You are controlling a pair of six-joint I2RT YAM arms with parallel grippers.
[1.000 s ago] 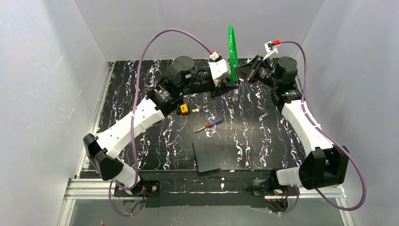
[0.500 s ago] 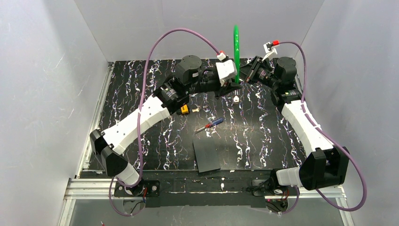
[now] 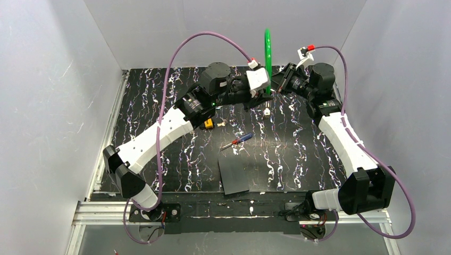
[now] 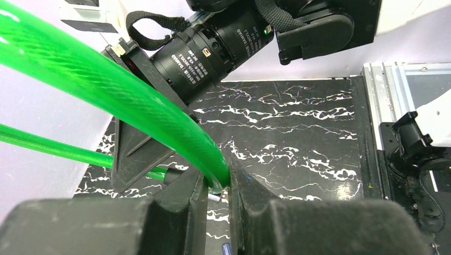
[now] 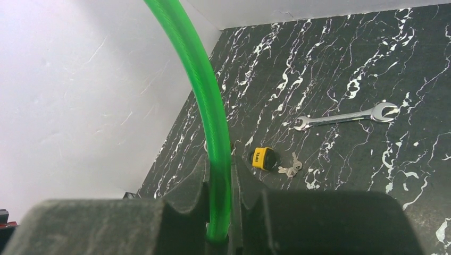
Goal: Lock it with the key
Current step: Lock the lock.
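Note:
A green cable loop (image 3: 267, 53) stands upright at the back of the table, and both grippers hold its lower part. My left gripper (image 3: 264, 96) is shut on the cable (image 4: 133, 101), with its fingertips (image 4: 218, 183) pinching the cable's end. My right gripper (image 3: 276, 87) is shut on the cable (image 5: 205, 90) from the other side (image 5: 218, 186). A yellow-and-black object lies on the table under the left forearm, untouched. It shows in the right wrist view (image 5: 264, 158) with small silver keys (image 5: 290, 170) beside it. A small pale lock piece (image 3: 266, 111) shows just below the grippers.
A red-and-blue screwdriver (image 3: 237, 141) lies mid-table, with a dark square mat (image 3: 234, 175) nearer the front. A silver wrench (image 5: 345, 117) lies beyond the keys. The white back wall stands close behind the grippers. The right wrist's camera body (image 4: 213, 48) is close in front of the left gripper.
My left gripper has moved right, towards the right gripper. The green loop has shifted right with it and stands straighter. The pale lock piece still shows below the grippers.

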